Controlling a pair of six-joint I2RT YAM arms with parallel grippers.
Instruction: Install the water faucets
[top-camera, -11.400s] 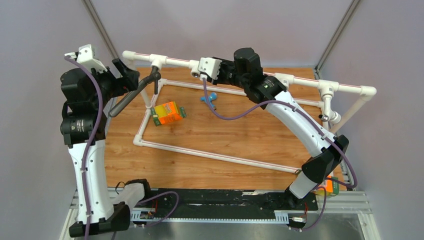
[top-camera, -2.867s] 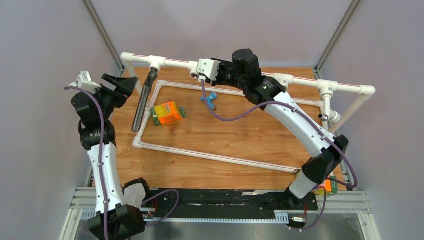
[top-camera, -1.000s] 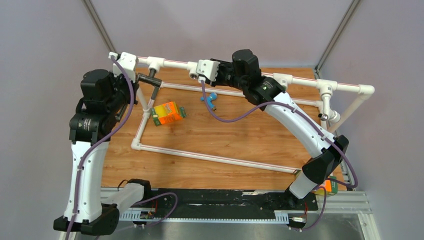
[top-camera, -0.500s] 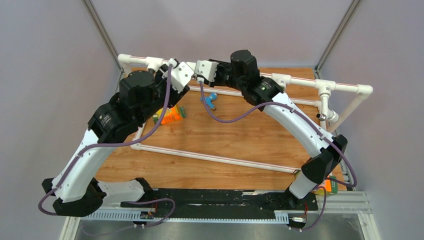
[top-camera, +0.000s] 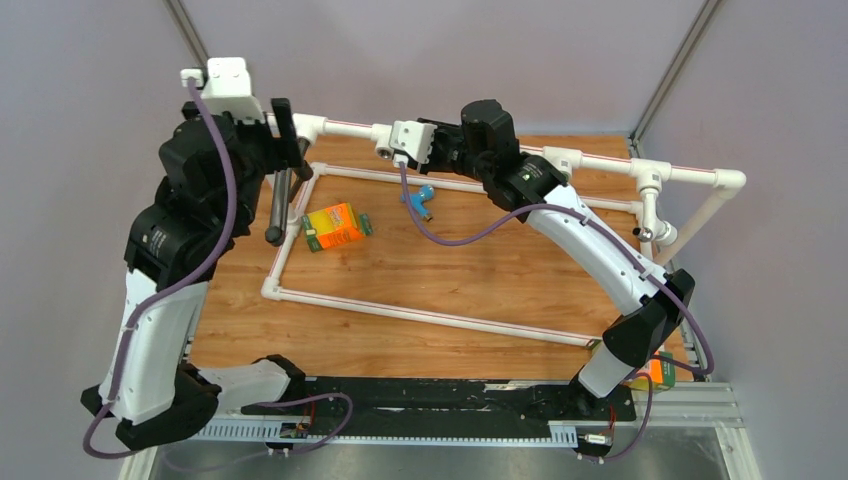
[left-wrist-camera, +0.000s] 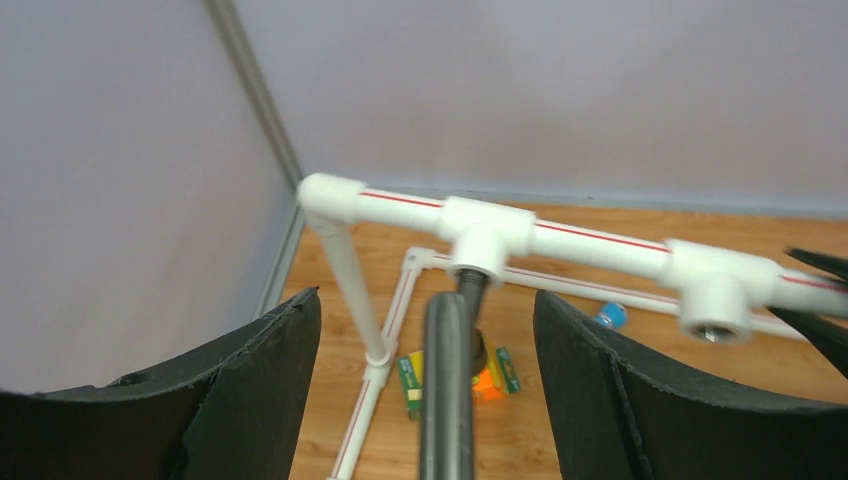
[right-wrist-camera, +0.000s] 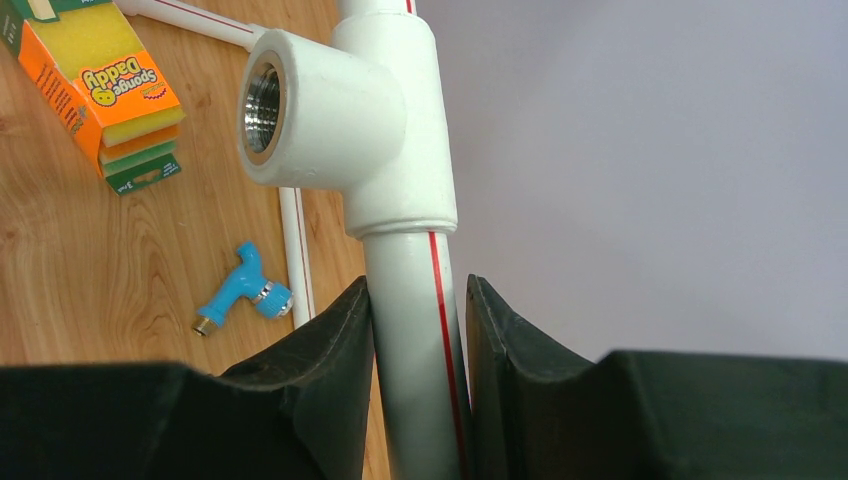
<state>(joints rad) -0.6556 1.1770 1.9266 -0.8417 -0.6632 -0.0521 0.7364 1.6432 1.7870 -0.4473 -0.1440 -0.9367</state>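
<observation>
A long dark-brown faucet (top-camera: 277, 200) hangs by its threaded end from a tee socket (left-wrist-camera: 487, 240) of the white pipe frame (top-camera: 350, 127), its tube (left-wrist-camera: 447, 400) sloping down toward the table. My left gripper (top-camera: 288, 140) is open, and in the left wrist view (left-wrist-camera: 425, 335) its fingers stand wide on either side of the tube without touching it. My right gripper (right-wrist-camera: 418, 290) is shut on the frame's top rail just beside an empty tee socket (right-wrist-camera: 300, 105). A small blue faucet (top-camera: 420, 197) lies on the wooden table inside the frame, also seen as the blue faucet (right-wrist-camera: 240, 290).
An orange sponge box (top-camera: 335, 225) lies on the table under the dark faucet's tube. The frame's floor rail (top-camera: 430, 315) crosses the table, and further tee sockets sit on the right of the top rail (top-camera: 655, 180). Walls close in on three sides.
My left gripper has opened and let go of the dark faucet. The left arm has swung back to the left, and the faucet's tube now hangs downward from the tee. The right arm has not moved.
</observation>
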